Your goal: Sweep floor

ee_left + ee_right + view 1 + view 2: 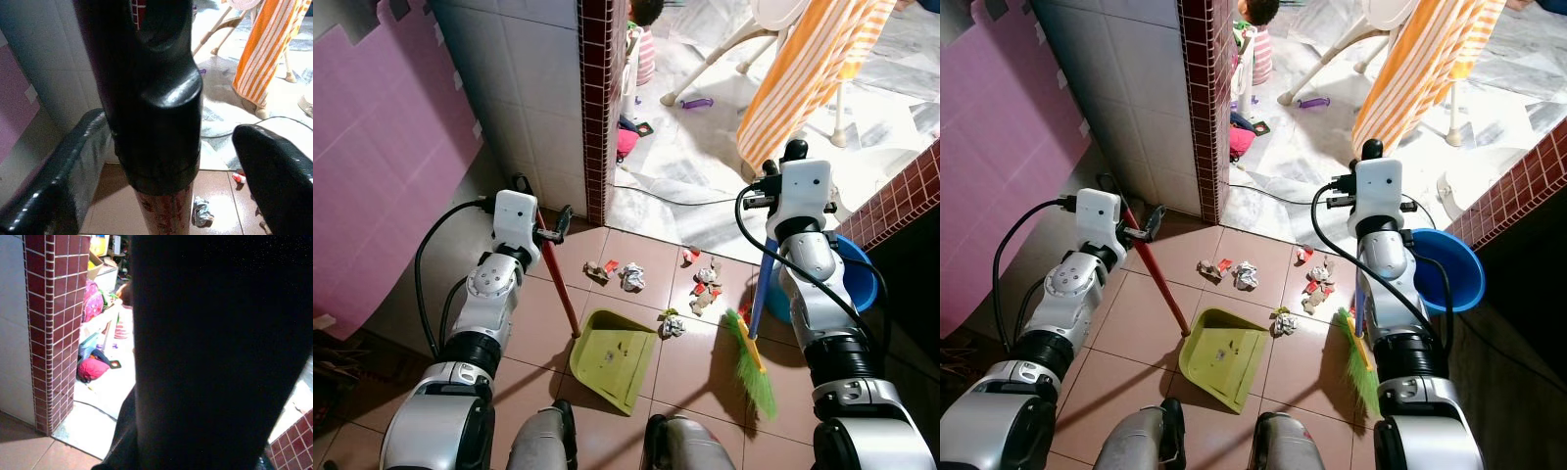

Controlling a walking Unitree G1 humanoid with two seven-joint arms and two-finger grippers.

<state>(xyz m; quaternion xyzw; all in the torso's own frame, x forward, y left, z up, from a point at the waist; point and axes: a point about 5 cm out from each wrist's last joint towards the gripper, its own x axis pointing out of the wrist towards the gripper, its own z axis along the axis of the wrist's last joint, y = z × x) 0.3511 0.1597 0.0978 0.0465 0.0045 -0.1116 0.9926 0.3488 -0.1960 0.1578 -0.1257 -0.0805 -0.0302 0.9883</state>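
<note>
Green dustpan [615, 357] lay flat on the brown floor tiles [529, 382] directly ahead of the robot's feet, mouth facing the litter. A few small specks showed on its inner face; otherwise nothing in it. Blue basin [1449, 269] sat on the floor by the right arm, beside the red-tiled low wall [901, 191]; its contents could not be made out.

Crumpled paper scraps [631, 277] were scattered on the tiles just beyond the dustpan: two pieces near its far left corner, one wad [672, 326] touching or just beside its far right corner, and a cluster [706, 289] further right, near the broom.

Left gripper [551, 227] was raised at the left, fingers open around the red dustpan handle [560, 289], which ran down at a slant to the pan. In the left wrist view the black handle cap [156, 98] stood between the two fingers [274, 171].

Right gripper [766, 188] was held up at the right, around the blue broom stick [760, 294]; green bristles [754, 367] rested on the tiles right of the dustpan. Grip state on the stick: held — the right wrist view was blocked by its black upper end.
</note>
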